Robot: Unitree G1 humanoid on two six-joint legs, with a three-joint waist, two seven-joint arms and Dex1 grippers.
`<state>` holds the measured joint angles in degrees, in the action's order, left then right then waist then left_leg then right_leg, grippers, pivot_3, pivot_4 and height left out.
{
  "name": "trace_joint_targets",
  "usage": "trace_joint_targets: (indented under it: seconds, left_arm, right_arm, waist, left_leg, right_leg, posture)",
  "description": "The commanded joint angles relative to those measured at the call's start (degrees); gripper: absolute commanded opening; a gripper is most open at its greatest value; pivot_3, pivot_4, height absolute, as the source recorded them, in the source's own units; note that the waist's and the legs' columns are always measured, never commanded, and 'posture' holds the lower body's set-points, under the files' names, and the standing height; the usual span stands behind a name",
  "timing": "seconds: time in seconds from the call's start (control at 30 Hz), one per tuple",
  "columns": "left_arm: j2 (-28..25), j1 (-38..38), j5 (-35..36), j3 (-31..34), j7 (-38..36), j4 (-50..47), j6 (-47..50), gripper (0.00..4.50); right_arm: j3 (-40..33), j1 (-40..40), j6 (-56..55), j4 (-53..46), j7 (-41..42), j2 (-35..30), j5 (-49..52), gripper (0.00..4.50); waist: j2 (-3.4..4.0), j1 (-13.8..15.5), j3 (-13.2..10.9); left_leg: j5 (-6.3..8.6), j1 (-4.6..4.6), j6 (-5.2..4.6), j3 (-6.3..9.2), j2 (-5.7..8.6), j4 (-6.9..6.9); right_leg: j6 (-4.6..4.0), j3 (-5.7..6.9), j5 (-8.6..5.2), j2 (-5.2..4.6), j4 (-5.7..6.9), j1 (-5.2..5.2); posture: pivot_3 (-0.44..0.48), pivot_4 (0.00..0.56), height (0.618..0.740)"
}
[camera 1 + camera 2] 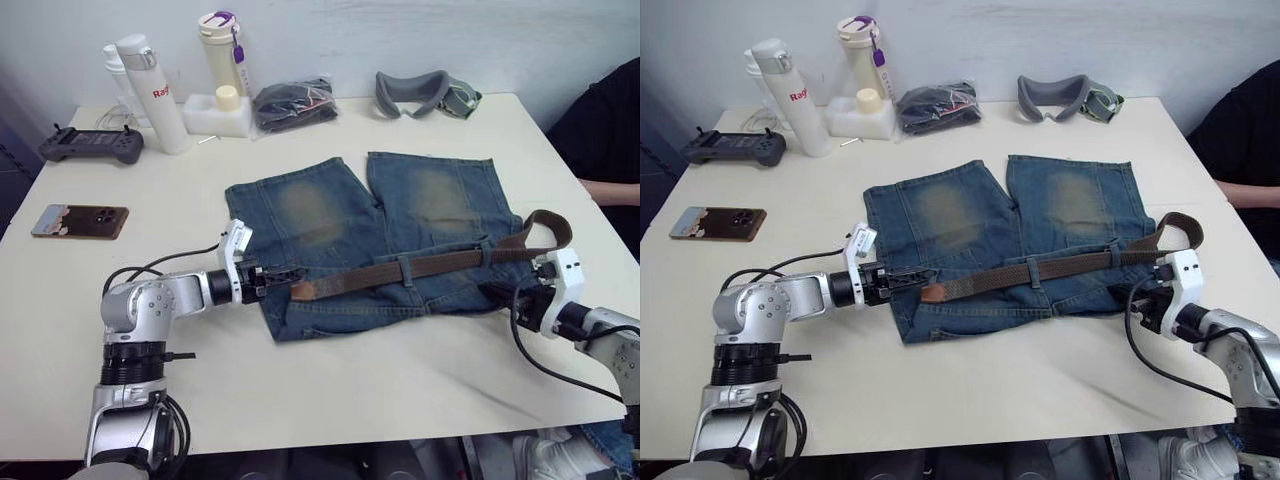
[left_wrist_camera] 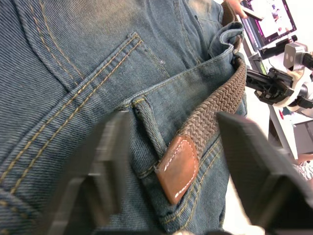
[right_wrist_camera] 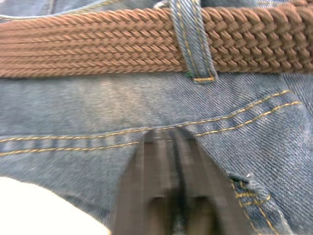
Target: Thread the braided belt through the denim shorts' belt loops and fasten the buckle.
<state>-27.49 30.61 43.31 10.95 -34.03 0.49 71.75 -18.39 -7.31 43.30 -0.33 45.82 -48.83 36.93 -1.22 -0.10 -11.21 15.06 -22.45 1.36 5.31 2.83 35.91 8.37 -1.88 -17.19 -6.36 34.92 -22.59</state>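
left gripper [image 2: 168, 161], jaws spread, is framing the braided belt [image 1: 420, 266]'s stiff leather tip [image 2: 178, 166], the best hold; right gripper [image 3: 171, 147] jaws are pressing together.

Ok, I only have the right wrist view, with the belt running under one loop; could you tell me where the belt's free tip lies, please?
Observer: The leather tip of the braided belt lies on the waistband at the robot's left side of the denim shorts, beside a belt loop.
Operator: Thank you. Is the left end effector holding it?
Observer: No. The left end effector is open, with one finger on either side of the tip.
Operator: And how does the belt's other end lie?
Observer: The other end curls in a bend beyond the shorts' right edge. I cannot make out the buckle.
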Motion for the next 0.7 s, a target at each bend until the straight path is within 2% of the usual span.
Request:
trace_joint_targets:
  seconds: [0.03, 0.17, 0.2, 0.33, 0.53, 0.63, 0.7]
  left_arm:
    - [-4.27, 0.55, 2.0, 0.45, -6.41, -3.76, -2.58, 4.5]
    - [-7.3, -0.92, 2.34, -0.77, -11.05, -6.78, -4.93, 4.5]
    - [-7.78, -1.48, 1.65, -1.41, -11.48, -7.54, -5.98, 4.5]
    - [-8.27, -3.23, -0.38, -3.34, -11.22, -9.04, -9.03, 4.5]
    - [-7.88, -4.66, 0.94, -3.62, -10.9, -11.89, -9.05, 4.5]
    - [-7.53, -4.72, 0.96, -3.59, -10.65, -12.18, -9.23, 4.5]
    - [-7.04, -4.68, 1.03, -3.58, -10.3, -12.4, -9.3, 4.5]
  right_arm:
    - [-0.18, 2.18, -2.56, -7.7, 7.18, -5.73, -0.76, 2.34]
    - [3.21, 3.88, -7.47, -11.36, 10.38, -8.98, -5.43, 4.43]
    - [4.84, 4.04, -9.19, -11.72, 10.58, -9.51, -7.58, 4.47]
    - [11.6, 3.45, -13.04, -9.46, 10.03, -10.31, -15.17, 4.47]
    - [14.53, 0.03, -14.96, -3.68, 8.37, -9.36, -20.38, 4.47]
    - [13.61, -2.03, -16.38, 2.0, 6.88, -9.72, -22.77, 3.68]
    - [13.08, -3.18, -17.66, 5.88, 6.36, -10.57, -24.2, 2.71]
  waist:
    - [0.15, 0.07, -0.09]
    - [0.15, 0.09, -0.1]
    - [0.15, 0.09, -0.1]
    - [0.15, 0.12, -0.1]
    - [0.13, 0.06, -0.11]
    - [0.13, 0.1, -0.11]
    - [0.13, 0.09, -0.11]
  left_leg:
    - [0.0, 0.0, 0.0, -0.02, 0.0, 0.0]
    - [0.04, -0.02, -0.01, -0.4, -0.03, 0.0]
    - [0.05, -0.03, 0.0, -0.4, -0.04, 0.0]
    - [0.05, -0.03, 0.01, -0.45, -0.04, 0.0]
    - [0.05, -0.04, 0.0, -0.42, -0.08, 0.04]
    - [0.06, -0.02, -0.05, -0.44, -0.06, 0.09]
    - [0.05, 0.0, -0.06, -0.45, -0.06, 0.09]
  right_leg:
    - [-0.01, 0.0, -0.01, 0.0, 0.0, 0.0]
    - [-0.02, 0.05, -0.02, 0.0, -0.1, 0.05]
    - [-0.02, 0.05, -0.02, 0.0, -0.12, 0.05]
    - [-0.02, 0.02, -0.02, -0.03, -0.17, 0.05]
    - [-0.02, 0.0, -0.01, -0.02, -0.17, 0.04]
    - [0.0, 0.0, 0.02, -0.03, -0.16, 0.09]
    - [-0.02, 0.0, 0.04, -0.03, -0.16, 0.11]
  posture:
    - [0.0, 0.15, 0.74]
    - [0.0, 0.15, 0.74]
    - [0.0, 0.15, 0.74]
    - [0.0, 0.15, 0.74]
    - [0.0, 0.15, 0.74]
    - [0.0, 0.15, 0.74]
    - [0.0, 0.15, 0.74]
